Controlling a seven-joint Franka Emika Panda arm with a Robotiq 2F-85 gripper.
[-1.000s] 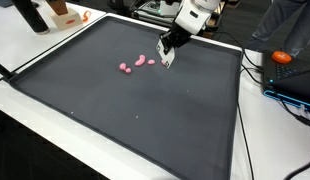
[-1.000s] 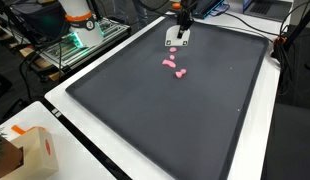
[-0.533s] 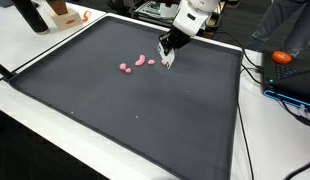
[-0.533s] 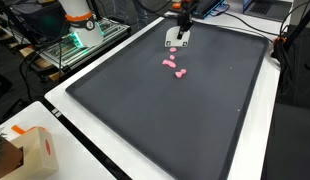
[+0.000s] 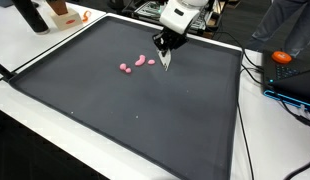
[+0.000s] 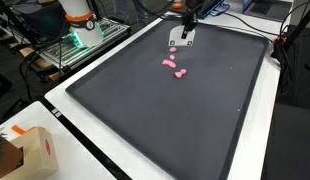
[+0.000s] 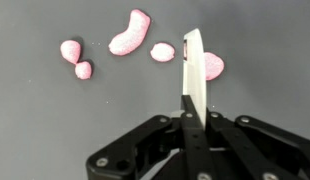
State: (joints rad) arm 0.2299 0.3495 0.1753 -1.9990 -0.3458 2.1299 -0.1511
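Jaws clamped on thin white flat blade (image 7: 194, 75); small pink squishy blobs (image 7: 130, 33) mostly at 9 o'clock, on dark grey matted worktop (image 5: 145, 120).

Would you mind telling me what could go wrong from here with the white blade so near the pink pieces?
The white blade, clamped in the gripper, might twist or slip if pressed into the dark mat. It partly hides one pink piece, so a sweep may scatter or miss it.

Matt mat (image 5: 145, 110) — foamy bits (image 7: 130, 35) — smooth strip (image 7: 193, 75)
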